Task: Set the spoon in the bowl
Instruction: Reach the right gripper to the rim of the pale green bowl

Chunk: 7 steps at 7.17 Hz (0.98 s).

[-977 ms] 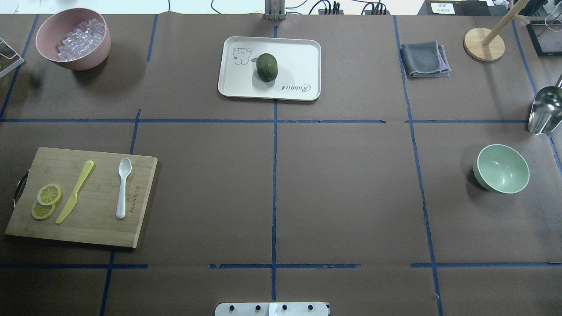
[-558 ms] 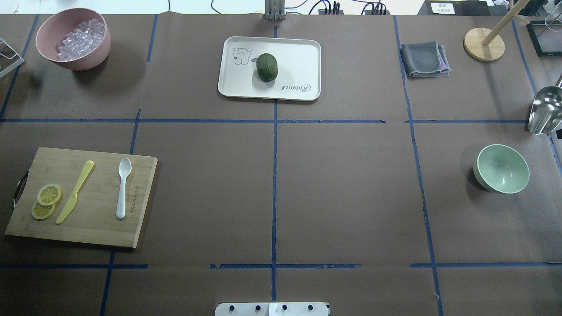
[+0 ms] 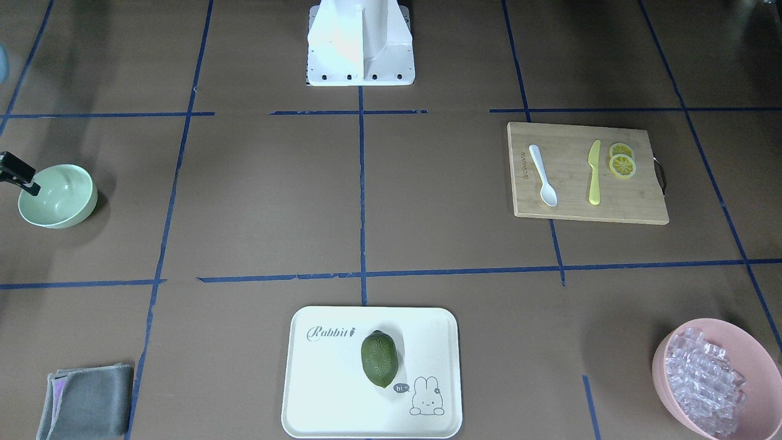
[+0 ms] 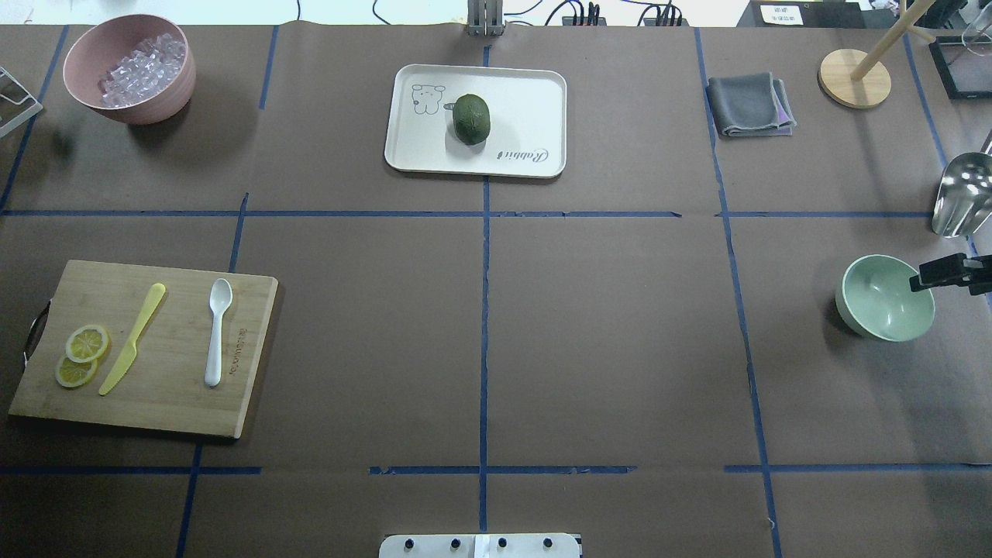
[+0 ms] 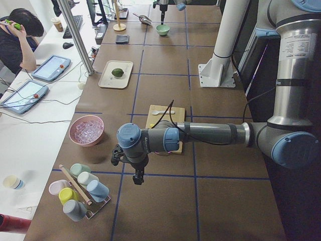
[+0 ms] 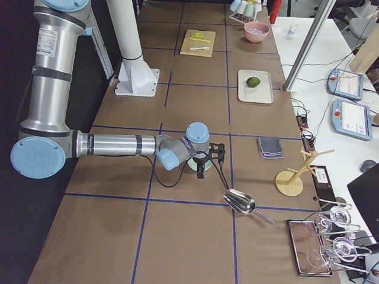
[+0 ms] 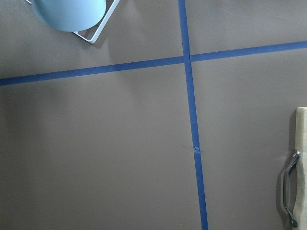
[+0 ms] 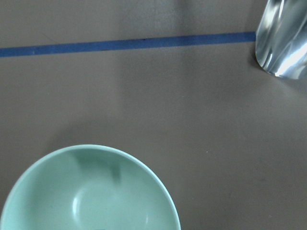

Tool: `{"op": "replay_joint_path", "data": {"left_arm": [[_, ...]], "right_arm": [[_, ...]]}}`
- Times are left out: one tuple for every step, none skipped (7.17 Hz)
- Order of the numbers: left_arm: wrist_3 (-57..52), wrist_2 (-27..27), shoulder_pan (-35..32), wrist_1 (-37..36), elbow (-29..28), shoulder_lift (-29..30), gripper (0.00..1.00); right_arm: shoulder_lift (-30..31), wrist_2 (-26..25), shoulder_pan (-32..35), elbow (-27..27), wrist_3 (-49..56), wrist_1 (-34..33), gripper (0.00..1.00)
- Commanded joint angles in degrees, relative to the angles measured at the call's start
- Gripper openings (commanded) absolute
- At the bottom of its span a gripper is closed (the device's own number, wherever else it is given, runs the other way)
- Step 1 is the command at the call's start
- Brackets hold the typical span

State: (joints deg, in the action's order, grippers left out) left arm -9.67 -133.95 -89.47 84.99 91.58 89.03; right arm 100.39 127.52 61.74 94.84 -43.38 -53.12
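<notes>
- The right claw [image 4: 924,279] hangs over the worktop [image 4: 604,349] near its right end. Its dark tip overlaps the rim of the bowl [image 4: 883,302] on the side nearest that end.
- This claw is spread open, but I cannot tell whether it touches the rim. It carries nothing.
- The left claw [image 5: 137,176] points down above bare brown paper near the worktop's left end, between the cutting board [image 4: 170,387] and a rack of cups [image 5: 80,188]. It shows only from the side, so I cannot tell its state.
- The pale green bowl sits upright and empty near the right edge, with a metal scoop [image 4: 961,194] just beyond it.
- The spoon [image 4: 218,332] lies flat on the cutting board near the left edge, well apart from the bowl, its scoop towards the far edge.
- A yellow knife [image 4: 133,338] and two lemon slices [image 4: 81,355] lie beside the spoon on the board.
- A pink bowl [image 4: 155,105] of clear cubes stands in the far left corner.
- A white tray [image 4: 527,101] with a green fruit [image 4: 471,118] sits midway along the far edge.
- A folded grey cloth [image 4: 748,105] and a wooden stand [image 4: 854,77] sit towards the far right corner.
</notes>
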Motion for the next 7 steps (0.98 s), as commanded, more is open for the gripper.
{"op": "replay_joint_path", "data": {"left_arm": [[0.0, 0.0, 0.0, 0.0, 0.0, 0.0, 1.00], [0.0, 0.0, 0.0, 0.0, 0.0, 0.0, 1.00], [0.0, 0.0, 0.0, 0.0, 0.0, 0.0, 1.00], [0.0, 0.0, 0.0, 0.0, -0.1, 0.0, 1.00], [0.0, 0.0, 0.0, 0.0, -0.1, 0.0, 1.00], [0.0, 0.0, 0.0, 0.0, -0.1, 0.0, 1.00], [0.0, 0.0, 0.0, 0.0, -0.1, 0.0, 1.00]], "right_arm": [[-0.4, -0.7, -2.8, -3.5, -0.5, 1.8, 0.98], [-0.6, -0.5, -2.9, -3.7, -1.2, 1.9, 0.66], [-0.6, -0.3, -2.9, -3.4, -1.3, 2.0, 0.13], [-0.7, -0.3, -2.8, -3.1, -1.3, 2.0, 0.01], [-0.7, -0.3, -2.7, -2.4, -0.8, 2.0, 0.00], [-0.4, -0.1, -2.4, -0.6, -1.1, 2.0, 0.00], [-0.1, 0.1, -2.3, 2.2, -1.4, 2.0, 0.00]]}}
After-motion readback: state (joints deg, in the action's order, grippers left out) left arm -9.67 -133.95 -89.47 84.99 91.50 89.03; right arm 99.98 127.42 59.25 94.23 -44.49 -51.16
